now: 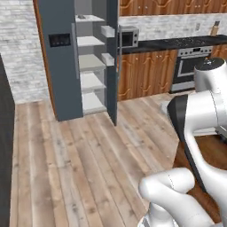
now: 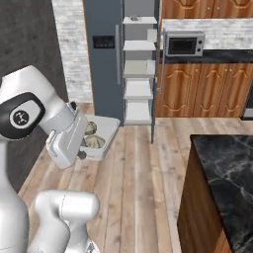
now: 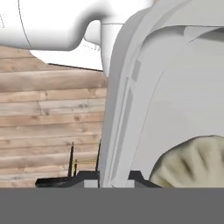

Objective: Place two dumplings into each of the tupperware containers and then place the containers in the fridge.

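My gripper (image 2: 82,154) is shut on the rim of a pale tupperware container (image 2: 105,129), carried in the air above the wooden floor. Two dumplings (image 2: 94,142) lie inside it, partly hidden by my hand. In the hand view the container's wall (image 3: 131,109) stands clamped between the fingertips at my gripper (image 3: 111,177), and one dumpling (image 3: 192,164) shows just to the right of the wall. The slate-grey fridge (image 1: 60,62) (image 2: 105,64) stands ahead with its door (image 1: 113,57) swung open and its white shelves (image 2: 138,89) exposed.
A black marble counter (image 2: 227,168) on a wooden cabinet is close on the right. Behind it along the wall run a microwave (image 2: 184,44) (image 1: 128,36), wooden cabinets and a steel oven (image 1: 193,66). Wooden floor (image 1: 88,150) lies between me and the fridge.
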You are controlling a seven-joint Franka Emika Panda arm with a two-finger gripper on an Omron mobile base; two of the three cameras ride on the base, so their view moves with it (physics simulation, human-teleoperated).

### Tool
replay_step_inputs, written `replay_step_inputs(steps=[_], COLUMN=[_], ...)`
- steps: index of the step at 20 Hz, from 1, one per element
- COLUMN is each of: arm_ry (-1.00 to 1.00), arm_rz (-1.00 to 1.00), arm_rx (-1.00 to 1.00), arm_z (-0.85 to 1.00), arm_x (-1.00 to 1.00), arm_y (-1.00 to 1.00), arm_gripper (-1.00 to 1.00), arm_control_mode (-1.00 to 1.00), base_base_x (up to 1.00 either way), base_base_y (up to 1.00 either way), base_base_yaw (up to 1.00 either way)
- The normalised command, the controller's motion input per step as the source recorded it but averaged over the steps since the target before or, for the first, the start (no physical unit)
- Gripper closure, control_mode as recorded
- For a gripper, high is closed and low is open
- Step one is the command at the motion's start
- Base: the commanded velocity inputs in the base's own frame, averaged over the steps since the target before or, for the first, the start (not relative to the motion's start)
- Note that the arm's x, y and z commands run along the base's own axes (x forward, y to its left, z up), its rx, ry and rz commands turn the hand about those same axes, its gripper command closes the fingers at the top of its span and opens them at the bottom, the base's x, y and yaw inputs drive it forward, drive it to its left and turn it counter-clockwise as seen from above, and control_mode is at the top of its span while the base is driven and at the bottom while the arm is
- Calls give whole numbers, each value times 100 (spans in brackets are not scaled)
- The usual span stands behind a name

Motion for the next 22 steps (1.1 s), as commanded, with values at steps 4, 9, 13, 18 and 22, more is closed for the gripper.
replay_step_inputs(steps=[4, 9, 13, 18, 22], arm_ry=[0, 0, 0, 0, 0], arm_rz=[0, 0, 0, 0, 0], arm_rx=[0, 0, 0, 0, 0], arm_z=[0, 0, 0, 0, 0], arm_x=[0, 0, 0, 0, 0], arm_y=[0, 0, 0, 0, 0], arm_gripper=[100, 100, 100, 100, 100], arm_control_mode=[100, 100, 100, 100, 100], base_base_x=[100, 100, 100, 100, 100], base_base_y=[100, 38, -16, -49, -58], base_base_yaw=[0, 0, 0, 3, 13])
